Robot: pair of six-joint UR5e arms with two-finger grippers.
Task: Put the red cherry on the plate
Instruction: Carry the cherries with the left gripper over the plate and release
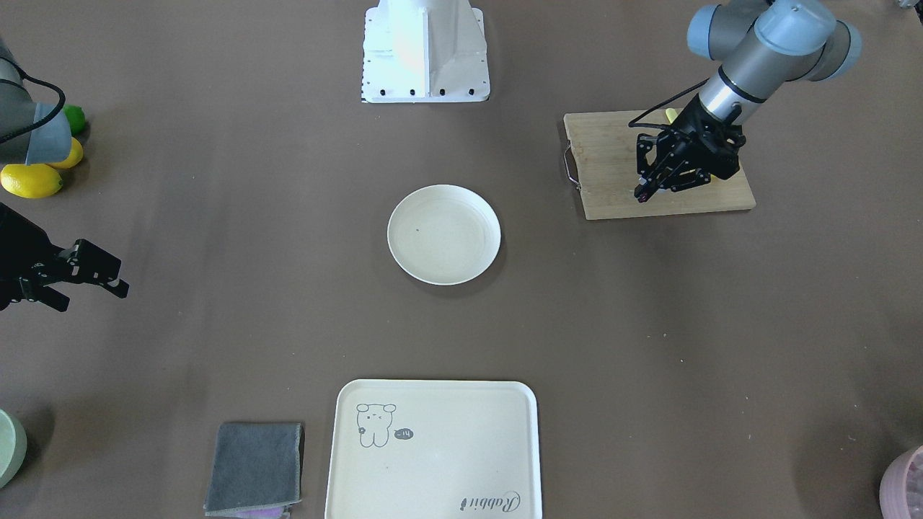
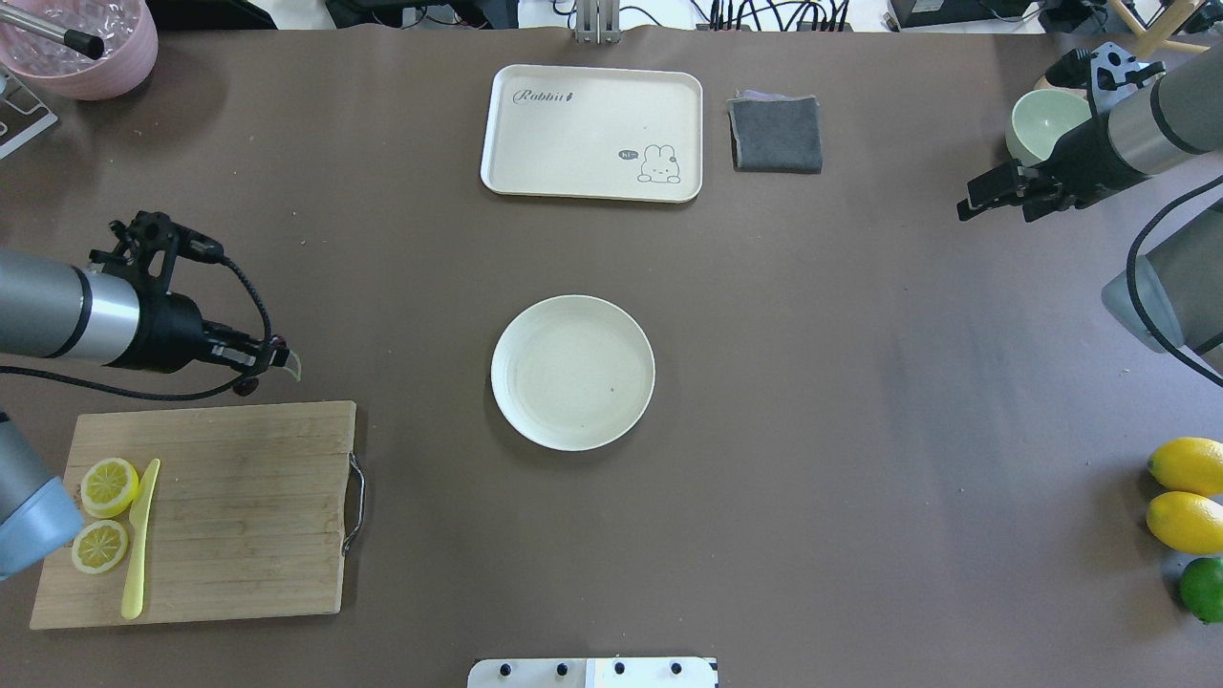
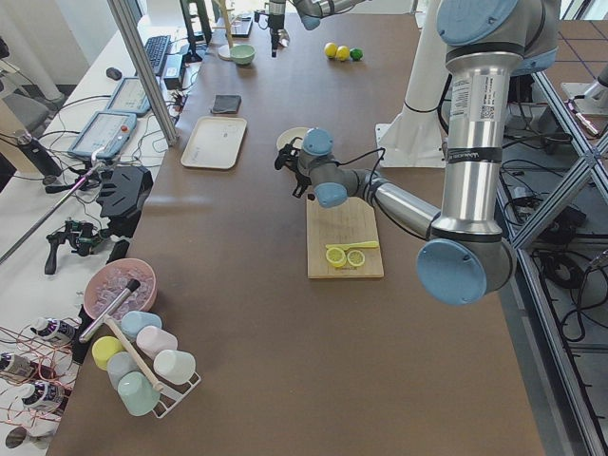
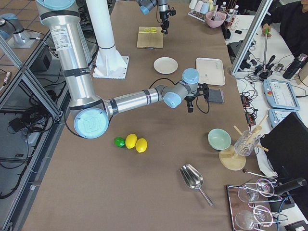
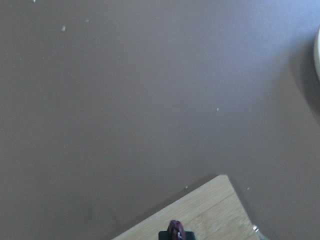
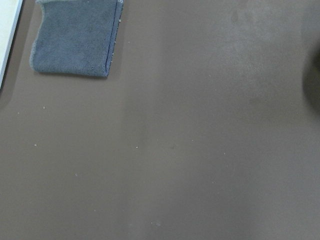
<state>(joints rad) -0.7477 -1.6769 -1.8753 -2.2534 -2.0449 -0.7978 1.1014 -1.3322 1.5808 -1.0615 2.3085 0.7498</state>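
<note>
The red cherry [image 5: 175, 230] is a small dark maroon lump pinched at the tips of my left gripper [image 2: 275, 357], which is shut on it; a pale green stem [image 2: 292, 364] sticks out past the fingers. That gripper hangs above the far right corner of the wooden cutting board [image 2: 248, 497], well left of the plate. The round cream plate [image 2: 573, 373] lies bare at mid-table, also seen as the plate [image 1: 443, 234] in the front-facing view. My right gripper [image 2: 998, 196] is open and holds nothing, far off at the table's right side.
Two lemon halves [image 2: 107, 485] and a yellow knife [image 2: 139, 540] lie on the board. A cream rabbit-print tray [image 2: 592, 134] and a grey cloth [image 2: 776, 134] sit beyond the plate. Whole lemons [image 2: 1187, 492] and a lime [image 2: 1204, 588] lie at the right, a green bowl [image 2: 1041, 122] behind the right arm.
</note>
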